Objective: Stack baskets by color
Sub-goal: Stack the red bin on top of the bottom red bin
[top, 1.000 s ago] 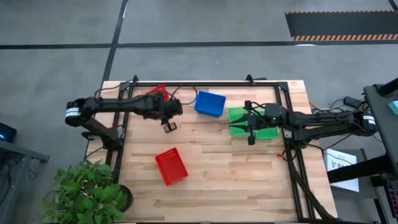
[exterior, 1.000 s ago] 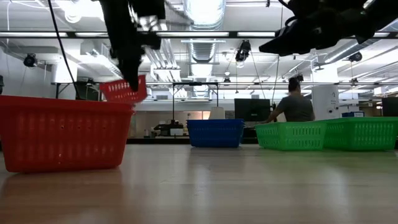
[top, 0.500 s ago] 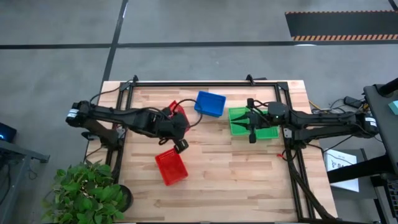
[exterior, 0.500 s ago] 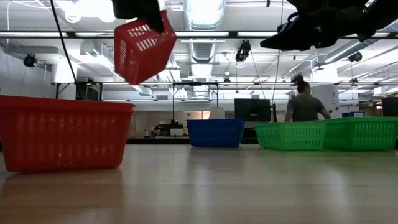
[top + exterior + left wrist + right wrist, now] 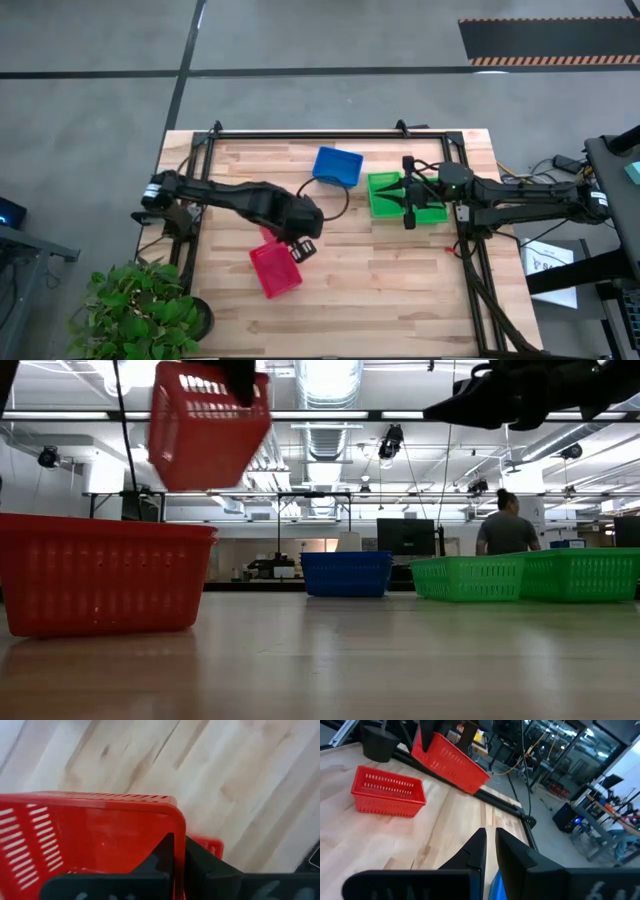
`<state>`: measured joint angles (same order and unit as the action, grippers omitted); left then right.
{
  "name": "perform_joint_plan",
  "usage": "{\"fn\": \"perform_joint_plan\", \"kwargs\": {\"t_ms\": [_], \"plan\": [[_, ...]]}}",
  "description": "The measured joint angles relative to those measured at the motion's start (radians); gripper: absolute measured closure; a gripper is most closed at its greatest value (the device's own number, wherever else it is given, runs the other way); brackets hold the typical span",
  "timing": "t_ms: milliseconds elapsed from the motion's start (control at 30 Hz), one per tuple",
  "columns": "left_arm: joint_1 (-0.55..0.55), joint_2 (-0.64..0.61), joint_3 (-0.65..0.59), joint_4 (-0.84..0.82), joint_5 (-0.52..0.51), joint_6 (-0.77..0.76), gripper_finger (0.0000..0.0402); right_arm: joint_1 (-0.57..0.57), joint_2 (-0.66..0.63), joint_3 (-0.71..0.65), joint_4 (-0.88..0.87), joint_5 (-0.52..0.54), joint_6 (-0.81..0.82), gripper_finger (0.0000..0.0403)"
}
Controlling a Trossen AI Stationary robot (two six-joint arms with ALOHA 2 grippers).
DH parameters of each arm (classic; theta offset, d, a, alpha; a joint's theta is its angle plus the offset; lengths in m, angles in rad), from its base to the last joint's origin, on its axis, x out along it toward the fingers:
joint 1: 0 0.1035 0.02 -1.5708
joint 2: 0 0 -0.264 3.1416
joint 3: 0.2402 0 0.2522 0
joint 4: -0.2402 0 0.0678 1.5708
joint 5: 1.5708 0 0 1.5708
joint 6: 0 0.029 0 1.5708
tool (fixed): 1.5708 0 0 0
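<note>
Held basket (image 5: 205, 425) above table basket (image 5: 100, 573)

My left arm stretches from the table's left edge toward the middle, elbow bent, and its left gripper (image 5: 301, 247) is up off the surface with the fingers (image 5: 167, 851) clamped tight on a held rim. My right arm reaches in high from the right side, nearly straight, wrist level. The right gripper (image 5: 406, 198) hangs above the table, its fingers (image 5: 476, 849) close together with a slim gap showing, nothing between them.

Perforated plastic red basket (image 5: 207, 426); smooth pale wooden table (image 5: 400, 270), black metal frame (image 5: 330, 134).
</note>
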<state>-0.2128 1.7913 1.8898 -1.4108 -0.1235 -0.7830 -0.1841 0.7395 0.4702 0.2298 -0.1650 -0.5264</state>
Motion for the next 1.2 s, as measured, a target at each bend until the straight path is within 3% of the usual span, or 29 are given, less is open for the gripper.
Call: {"fn": "perform_joint_plan", "kwargs": {"t_ms": [133,300,633,1200], "plan": [[-0.064,0.051,0.069,-0.099,0.024,-0.129,0.0401,0.000,0.001,0.000,0.031,0.000,-0.017,0.0369],[-0.162,0.098,0.069,-0.106,0.034,-0.227,0.0401,0.000,0.002,0.000,0.044,0.000,-0.039,0.0369],[-0.227,0.218,0.072,-0.123,0.037,-0.176,0.0401,0.000,0.003,0.000,0.071,0.000,-0.038,0.0369],[-0.249,0.237,0.027,-0.010,0.011,-0.098,0.0401,0.000,0.003,0.000,0.068,0.000,-0.016,0.0369]]}}
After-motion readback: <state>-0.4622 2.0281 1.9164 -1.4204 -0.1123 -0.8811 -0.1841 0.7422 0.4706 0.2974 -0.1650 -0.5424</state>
